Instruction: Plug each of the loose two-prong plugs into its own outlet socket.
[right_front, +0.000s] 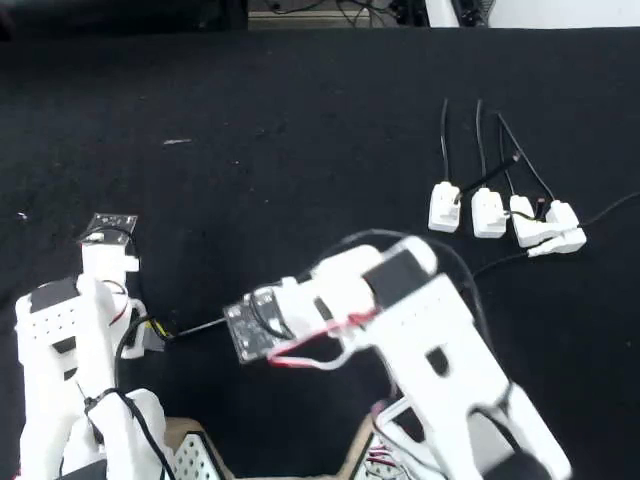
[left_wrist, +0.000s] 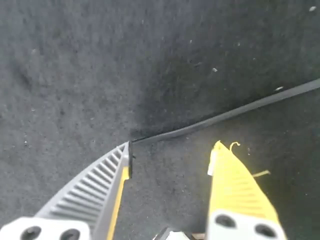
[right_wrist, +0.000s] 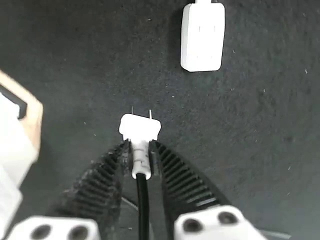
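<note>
Fingers of the right gripper pinch the plug behind its head, prongs pointing at a socket lying apart on the cloth. The left gripper (fingers spread) has one tip beside a cable.

Outlet socket cut by view edge; cord runs off edge.

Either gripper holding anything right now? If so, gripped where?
Right gripper is shut on the white two-prong plug, gripped at the neck just behind its head, prongs free. Left gripper is open and holds nothing.
</note>
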